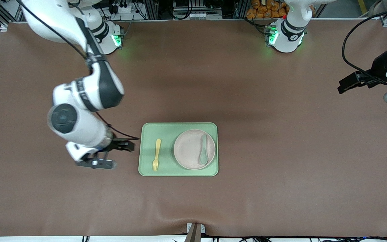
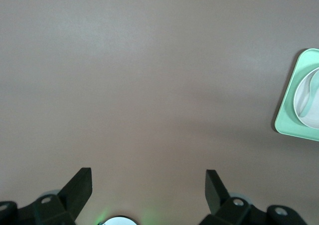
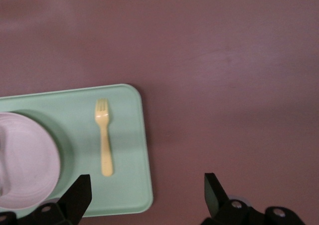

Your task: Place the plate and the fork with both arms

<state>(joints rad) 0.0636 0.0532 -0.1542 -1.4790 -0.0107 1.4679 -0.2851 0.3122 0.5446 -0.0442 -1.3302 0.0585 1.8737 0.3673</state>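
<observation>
Right tool (image 1: 121, 153) open over table, fork (image 1: 156, 155) beside it on tray (image 1: 180, 127)

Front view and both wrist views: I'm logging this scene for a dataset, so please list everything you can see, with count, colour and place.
tray: one, light green, rectangular, on the brown table, nearer the front camera than both bases.
plate: one, pale beige-pink, round, on the tray, at the end toward the left arm.
spoon: one, grey-green, lying in the plate.
fork: one, pale yellow, lying on the tray beside the plate, at the end toward the right arm, tines toward the front camera.
right gripper: one, black, open, over the table beside the tray's fork end.
left gripper: one, black, open, over bare table toward the left arm's end, waiting.
</observation>
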